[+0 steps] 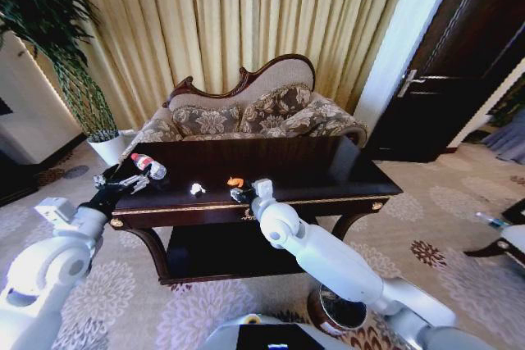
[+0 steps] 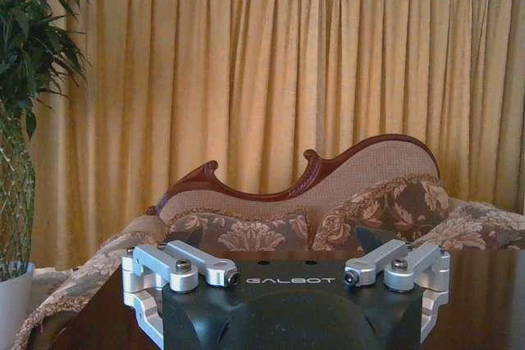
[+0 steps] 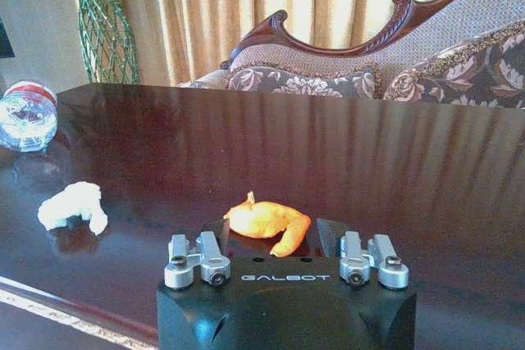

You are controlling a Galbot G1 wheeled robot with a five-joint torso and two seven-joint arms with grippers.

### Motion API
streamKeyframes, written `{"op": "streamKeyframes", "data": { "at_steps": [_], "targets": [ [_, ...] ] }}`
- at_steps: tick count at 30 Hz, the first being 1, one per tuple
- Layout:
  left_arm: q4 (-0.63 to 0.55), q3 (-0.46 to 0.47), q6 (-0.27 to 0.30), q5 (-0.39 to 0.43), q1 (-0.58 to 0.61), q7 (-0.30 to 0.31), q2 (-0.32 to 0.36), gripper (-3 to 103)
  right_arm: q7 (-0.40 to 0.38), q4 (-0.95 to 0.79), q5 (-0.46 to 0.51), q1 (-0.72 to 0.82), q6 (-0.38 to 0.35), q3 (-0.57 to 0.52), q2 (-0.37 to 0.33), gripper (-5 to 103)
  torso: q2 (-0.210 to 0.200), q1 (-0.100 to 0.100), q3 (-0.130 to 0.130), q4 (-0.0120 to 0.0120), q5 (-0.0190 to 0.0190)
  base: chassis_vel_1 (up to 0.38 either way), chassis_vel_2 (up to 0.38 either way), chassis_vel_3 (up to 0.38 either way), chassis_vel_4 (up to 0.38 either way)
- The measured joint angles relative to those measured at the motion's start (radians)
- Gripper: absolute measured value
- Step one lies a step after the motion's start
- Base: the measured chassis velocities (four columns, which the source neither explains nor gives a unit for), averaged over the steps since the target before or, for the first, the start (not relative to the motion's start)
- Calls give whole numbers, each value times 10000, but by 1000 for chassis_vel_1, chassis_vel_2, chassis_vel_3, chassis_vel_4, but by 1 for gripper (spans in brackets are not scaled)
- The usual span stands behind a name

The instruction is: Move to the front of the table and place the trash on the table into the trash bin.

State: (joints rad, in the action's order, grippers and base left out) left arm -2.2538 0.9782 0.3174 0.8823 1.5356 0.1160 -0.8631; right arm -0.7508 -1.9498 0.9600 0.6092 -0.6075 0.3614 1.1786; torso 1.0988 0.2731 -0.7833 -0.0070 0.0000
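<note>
Three pieces of litter: I am seeing them lying on the large dark glossy wooden bench [image 1: 328, 171] with the thin gold trim.
Bottle: the clear plastic bottle with the red cap and red-white label [image 1: 148, 166] is lying on its side near the bench's left end; in the right wrist view it is sitting at the picture's edge [image 3: 26, 115].
White scrap: the small crumpled white scrap [image 1: 197, 188] is resting near the front edge, between the bottle and the orange piece, apart from both [image 3: 74, 206].
Orange scrap: the small curled orange scrap [image 1: 235, 181] is lying just ahead of my right hand [image 3: 267, 222].
Right hand: I am holding the right hand [image 1: 243, 194] low over the bench's front edge; its fingers are standing spread on either side of the orange scrap, and I cannot tell whether they are touching it.
Left hand: I am holding the left hand [image 1: 115, 178] at the bench's left front corner, just beside the bottle; its fingers are wide open.
Bin: the small round dark brown trash bin with the shiny rim [image 1: 338, 309] is standing on the patterned carpet, under my right arm and far lower than the bench.
</note>
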Motion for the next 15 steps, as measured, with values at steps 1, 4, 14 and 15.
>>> {"op": "streamKeyframes", "data": {
  "at_steps": [1,4,14,15],
  "targets": [
    [0,0,0,0,0,0,0,100,0,0,0,0,0,0,0,60,0,0,0,0,0,0,0,0,0],
    [10,13,1,0,-4,1,3,100,46,181,-65,-63,6,39,111,60,0,0,0,0,0,0,0,0,0],
    [49,12,-27,13,-57,-25,26,100,57,276,-212,-108,12,82,89,36,0,0,0,-1,0,0,0,0,0],
    [50,7,-36,14,-58,-31,26,100,54,277,-230,-108,12,81,77,30,0,0,0,0,0,0,0,0,0]
  ]
}}
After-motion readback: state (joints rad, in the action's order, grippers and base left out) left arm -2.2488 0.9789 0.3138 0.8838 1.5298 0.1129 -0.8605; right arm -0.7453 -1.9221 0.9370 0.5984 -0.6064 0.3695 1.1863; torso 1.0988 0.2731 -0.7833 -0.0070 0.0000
